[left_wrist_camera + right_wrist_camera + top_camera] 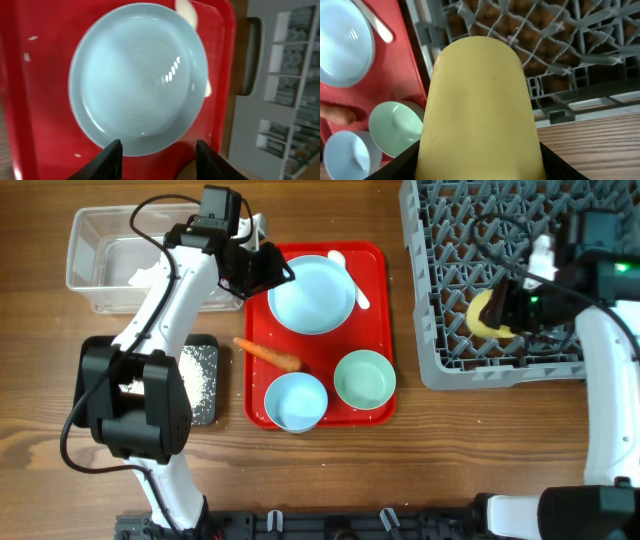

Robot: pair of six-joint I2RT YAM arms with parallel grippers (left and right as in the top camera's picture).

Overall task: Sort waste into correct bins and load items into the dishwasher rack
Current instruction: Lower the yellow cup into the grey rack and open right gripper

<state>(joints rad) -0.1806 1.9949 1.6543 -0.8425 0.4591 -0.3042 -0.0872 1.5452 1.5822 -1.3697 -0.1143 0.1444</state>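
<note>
- The step in hand is loading the rack: the right gripper [500,310] holds the yellow cup [477,110], its fingers closed on the cup's sides, above the near left part of the grey rack [440,280]
- The cup lies tilted on its side in the grip and appears to be above the prongs rather than seated on them; whether it touches the grid I cannot tell
- The next move for this arm probably calls for lowering the cup between the prongs, mouth downward if the wrist allows, and opening the fingers only once it rests steady
- The left gripper [160,152] hangs over the red tray [375,260] at the edge of the blue plate [137,75], fingers apart and holding nothing
- The plate looks like its next target; since it lies flat, one finger must slip under the rim, and the white spoon [345,270] touching its far edge could get dragged along
- Waiting on the red tray are the carrot [268,355], the blue bowl [296,400] and the green bowl [364,378], all near each other
- White rice [198,370] lies in the black tray [205,418], so the carrot likely goes there too; the clear tub [95,240] stands just behind it
- By my judgement nearly all the job remains, with all the dishes but the cup not yet loaded
</note>
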